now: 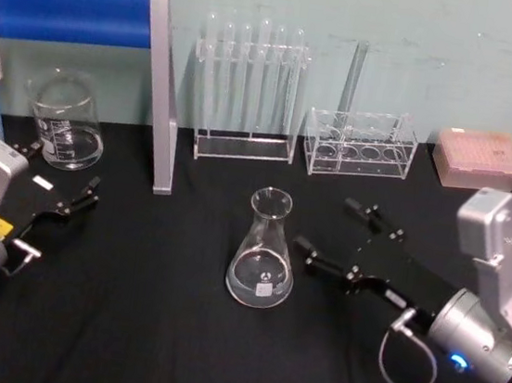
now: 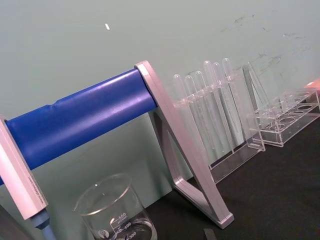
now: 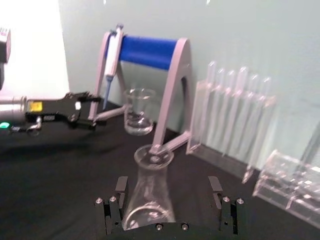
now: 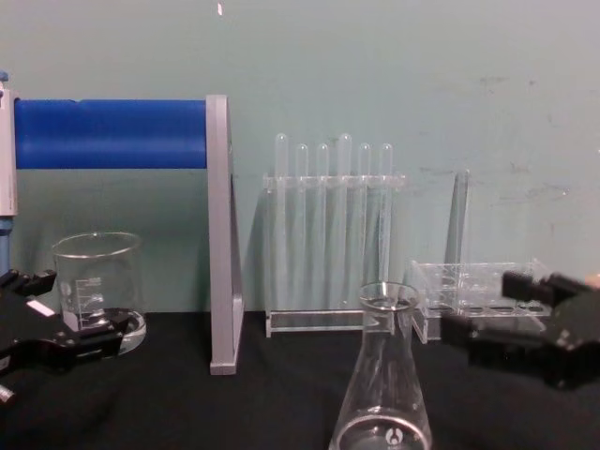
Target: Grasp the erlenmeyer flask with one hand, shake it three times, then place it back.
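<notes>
The clear glass erlenmeyer flask [image 1: 264, 249] stands upright on the black table, near the middle. It also rises at the bottom of the chest view [image 4: 382, 384]. My right gripper [image 1: 333, 229] is open just to the right of the flask, its fingers pointing at it without touching. In the right wrist view the flask [image 3: 148, 192] stands between and a little ahead of the two open fingers [image 3: 113, 206]. My left gripper [image 1: 65, 189] rests open at the left side of the table, near the beaker, holding nothing.
A glass beaker [image 1: 64, 118] stands at the back left under a grey stand with a blue bar [image 1: 73, 10]. Behind the flask are a test tube rack [image 1: 249, 83] and a clear low rack [image 1: 360, 144]. A pink box [image 1: 480, 158] lies at the back right.
</notes>
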Controlling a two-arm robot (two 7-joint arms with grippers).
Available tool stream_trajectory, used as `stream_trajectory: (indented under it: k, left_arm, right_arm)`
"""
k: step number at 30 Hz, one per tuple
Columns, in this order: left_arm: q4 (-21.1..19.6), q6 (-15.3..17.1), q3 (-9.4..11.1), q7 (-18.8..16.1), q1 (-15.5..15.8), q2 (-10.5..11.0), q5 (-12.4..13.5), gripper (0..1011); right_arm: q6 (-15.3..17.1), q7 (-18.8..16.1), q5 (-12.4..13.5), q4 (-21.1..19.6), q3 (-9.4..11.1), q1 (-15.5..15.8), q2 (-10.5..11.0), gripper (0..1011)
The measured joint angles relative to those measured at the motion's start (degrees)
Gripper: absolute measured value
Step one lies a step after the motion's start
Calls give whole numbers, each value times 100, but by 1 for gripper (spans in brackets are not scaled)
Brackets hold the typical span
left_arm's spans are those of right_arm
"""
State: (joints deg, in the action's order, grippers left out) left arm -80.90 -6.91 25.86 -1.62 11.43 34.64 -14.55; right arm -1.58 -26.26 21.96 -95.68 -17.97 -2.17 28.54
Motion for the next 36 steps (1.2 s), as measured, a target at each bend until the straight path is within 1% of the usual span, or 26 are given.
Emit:
stream_trajectory:
  k: [2, 3, 4, 5, 7, 8, 10, 12, 13, 14, 15, 16, 19, 20, 22, 23, 24, 25, 29, 33, 36]
  left_arm:
    - [0, 0, 0, 0, 0, 0, 0, 1001]
    - [0, 0, 0, 0, 0, 0, 0, 1001]
    - [0, 0, 0, 0, 0, 0, 0, 1001]
    - [0, 0, 0, 0, 0, 0, 0, 1001]
    - [0, 0, 0, 0, 0, 0, 0, 1001]
    - [0, 0, 0, 0, 0, 0, 0, 1001]
    - [0, 0, 0, 0, 0, 0, 0, 1001]
    - [0, 0, 0, 0, 0, 0, 0, 1001]
    - [0, 0, 0, 0, 0, 0, 0, 1001]
    - [0, 0, 0, 0, 0, 0, 0, 1001]
    - [0, 0, 0, 0, 0, 0, 0, 1001]
    - [0, 0, 0, 0, 0, 0, 0, 1001]
    - [0, 0, 0, 0, 0, 0, 0, 1001]
    - [0, 0, 0, 0, 0, 0, 0, 1001]
    - [0, 0, 0, 0, 0, 0, 0, 1001]
    - [0, 0, 0, 0, 0, 0, 0, 1001]
    - [0, 0, 0, 0, 0, 0, 0, 1001]
    - [0, 0, 0, 0, 0, 0, 0, 1001]
    - [0, 0, 0, 0, 0, 0, 0, 1001]
    - [0, 0, 0, 0, 0, 0, 0, 1001]
    - [0, 0, 0, 0, 0, 0, 0, 1001]
  right_arm:
    - [-103, 65, 19, -61, 90, 45, 13, 1000]
    - [-170, 157, 16, -78, 156, 68, -5, 1000]
    - [-170, 157, 16, -78, 156, 68, -5, 1000]
    - [-236, 288, -28, -81, 218, 78, -49, 1000]
    - [-299, 452, -116, -67, 280, 82, -121, 1000]
    - [-351, 663, -236, -19, 336, 79, -224, 1000]
    - [-396, 867, -363, 37, 378, 63, -327, 1000]
    - [-483, 1278, -678, 196, 436, -8, -540, 1000]
    - [-508, 1377, -774, 248, 441, -35, -594, 1000]
    - [-553, 1556, -965, 339, 441, -84, -668, 1000]
    - [-553, 1556, -965, 339, 441, -84, -668, 1000]
    - [-598, 1733, -1184, 454, 427, -144, -741, 1000]
    - [-647, 1972, -1555, 620, 367, -236, -814, 1000]
    - [-669, 2135, -1852, 728, 303, -294, -842, 1000]
    - [-676, 2285, -2143, 830, 244, -350, -860, 1000]
    - [-675, 2400, -2379, 918, 182, -390, -875, 1000]
    - [-675, 2454, -2516, 958, 153, -411, -881, 1000]
    - [-673, 2563, -2731, 1032, 105, -446, -891, 1000]
    - [-659, 2692, -3074, 1146, 39, -488, -918, 1000]
    - [-650, 2703, -3201, 1189, 32, -501, -948, 1000]
    - [-648, 2703, -3198, 1188, 32, -501, -945, 1000]
